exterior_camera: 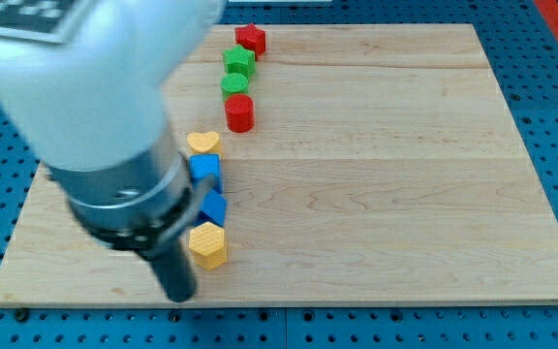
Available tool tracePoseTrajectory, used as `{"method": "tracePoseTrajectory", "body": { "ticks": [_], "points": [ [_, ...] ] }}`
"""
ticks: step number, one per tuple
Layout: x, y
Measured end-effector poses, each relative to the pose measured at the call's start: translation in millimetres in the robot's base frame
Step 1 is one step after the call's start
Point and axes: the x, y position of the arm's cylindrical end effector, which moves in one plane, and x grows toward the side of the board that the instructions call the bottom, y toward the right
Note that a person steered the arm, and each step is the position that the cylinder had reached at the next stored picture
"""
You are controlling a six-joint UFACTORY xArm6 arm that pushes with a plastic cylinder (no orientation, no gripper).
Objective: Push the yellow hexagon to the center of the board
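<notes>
The yellow hexagon [207, 244] lies near the bottom left of the wooden board [386, 194]. My dark rod comes down from the large white and grey arm at the view's left. My tip [180, 295] is just left of and slightly below the yellow hexagon, close to it; whether they touch cannot be told. The hexagon sits at the lower end of a line of blocks, right under a blue block [214, 207].
Above the hexagon run a second blue block [204, 171] and a yellow heart [202, 142]. Further up stand a red cylinder [239, 112], two green blocks [234, 84] [239, 61] and a red block [251, 39]. The arm hides the board's left part.
</notes>
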Motion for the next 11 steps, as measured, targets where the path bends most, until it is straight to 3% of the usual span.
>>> {"method": "tracePoseTrajectory", "body": {
  "ticks": [2, 3, 4, 5, 6, 7, 8, 9, 11],
  "points": [
    [-47.0, 87.3],
    [-16.2, 63.9],
    [-18.6, -4.8],
    [-51.1, -7.1],
    [-85.1, 60.1],
    [-89.0, 116.8],
    [-59.3, 117.3],
    [-59.5, 165.7],
    [-180.2, 131.4]
  ]
}}
